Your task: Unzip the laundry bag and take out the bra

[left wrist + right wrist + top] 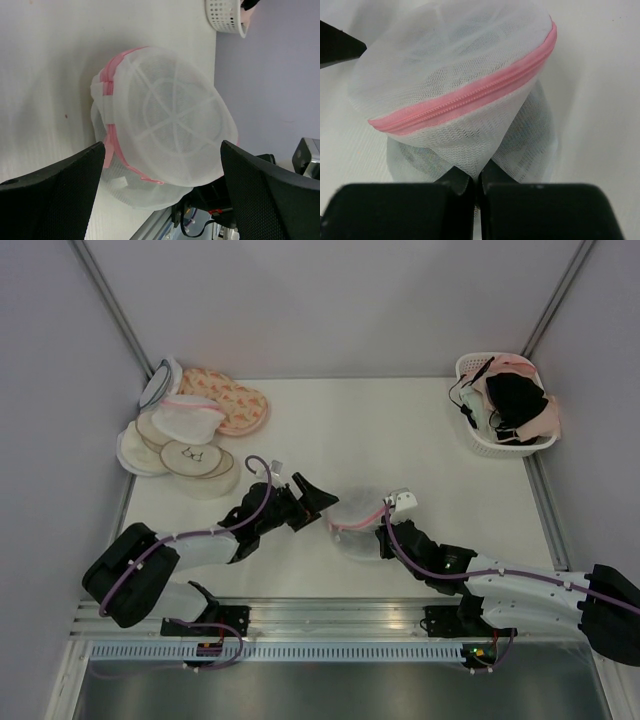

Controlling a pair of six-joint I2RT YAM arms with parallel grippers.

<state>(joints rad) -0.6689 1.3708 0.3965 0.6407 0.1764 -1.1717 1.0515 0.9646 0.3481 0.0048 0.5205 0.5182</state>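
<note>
The laundry bag [355, 523] is a round white mesh pouch with pink zipper trim, in the middle of the table between my two grippers. My right gripper [476, 180] is shut on a pinch of its mesh just below the pink zipper [470, 95], and in the top view it [384, 532] sits at the bag's right side. My left gripper [318, 502] is open at the bag's left side. In the left wrist view its fingers [55, 190] stand wide apart on either side of the bag's disc-like lid [175, 117]. The bra is not visible through the mesh.
A pile of other pouches and discs [190, 435] lies at the back left, among them a peach floral pouch [235, 400] and a cream disc with a bra drawing [192, 457]. A white basket [478, 440] of bras stands at the back right by the wall.
</note>
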